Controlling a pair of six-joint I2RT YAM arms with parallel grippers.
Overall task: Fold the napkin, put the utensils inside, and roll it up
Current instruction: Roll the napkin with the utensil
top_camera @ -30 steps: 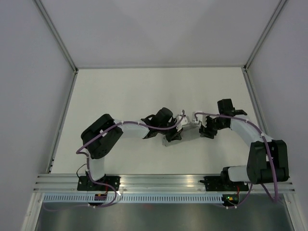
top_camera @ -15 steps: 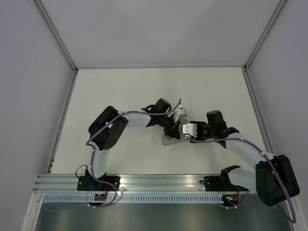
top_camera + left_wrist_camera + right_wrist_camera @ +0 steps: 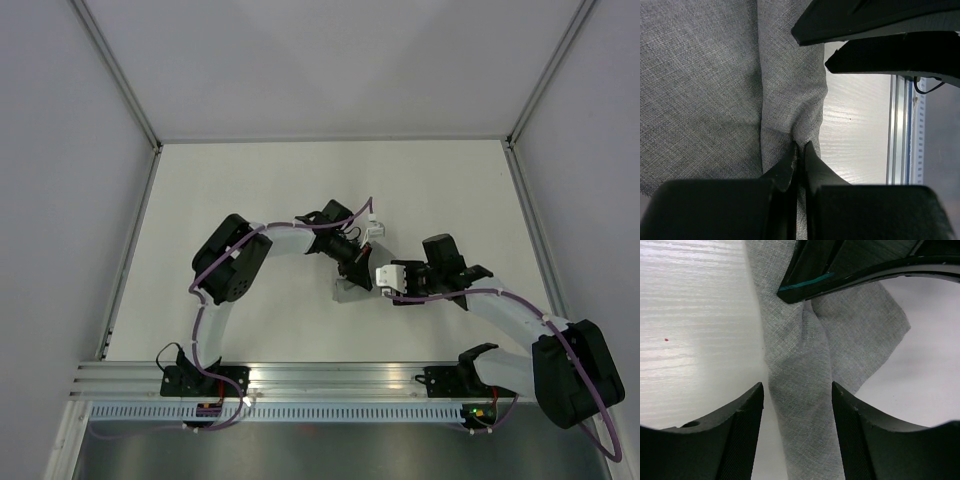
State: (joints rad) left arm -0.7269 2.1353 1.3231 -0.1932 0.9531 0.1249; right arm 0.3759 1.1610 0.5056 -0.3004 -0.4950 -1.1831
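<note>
Here we see the napkin [image 3: 705,85] lying near the middle of the table [image 3: 240,190]. Our left gripper [image 3: 799,150] is clenched on a raised fold of the napkin. Our right gripper [image 3: 797,390] is released, its fingers straddling the napkin.

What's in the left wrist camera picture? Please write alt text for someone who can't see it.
The left arm's jaws, at the bottom, are shut on a raised ridge of the grey napkin, which fills the left half. White table shows on the right, with black robot parts at the top.
</note>
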